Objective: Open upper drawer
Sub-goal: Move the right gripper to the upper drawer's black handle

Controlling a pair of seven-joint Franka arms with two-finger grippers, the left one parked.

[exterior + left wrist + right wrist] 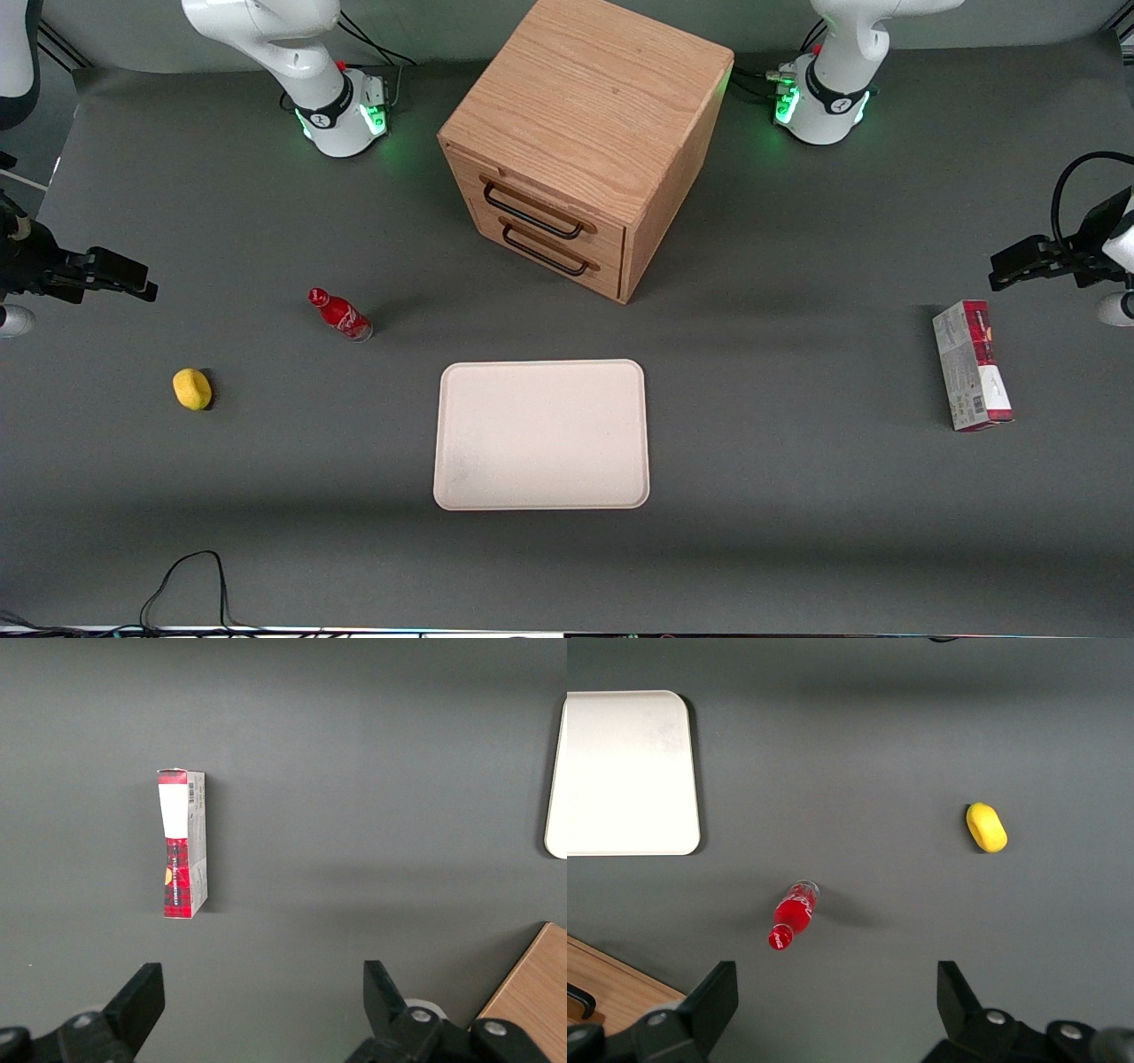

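Note:
The wooden cabinet (585,115) stands at the middle of the table, farther from the front camera than the tray. Its upper drawer (542,197) is pushed in flush, with its thin black wire handle (532,213) across the front. The bottom drawer (554,251) sits just below it, also shut. My right gripper (133,276) is open and empty. It hangs above the table toward the working arm's end, well away from the cabinet. In the right wrist view the gripper (835,1001) hovers over bare mat, and a corner of the cabinet (616,983) shows.
A small red bottle (339,314) (793,912) lies on the mat between the gripper and the cabinet. A yellow lemon-like object (192,388) (986,827) lies nearer the front camera. A white tray (540,434) lies in front of the cabinet. A red-and-white box (971,365) lies toward the parked arm's end.

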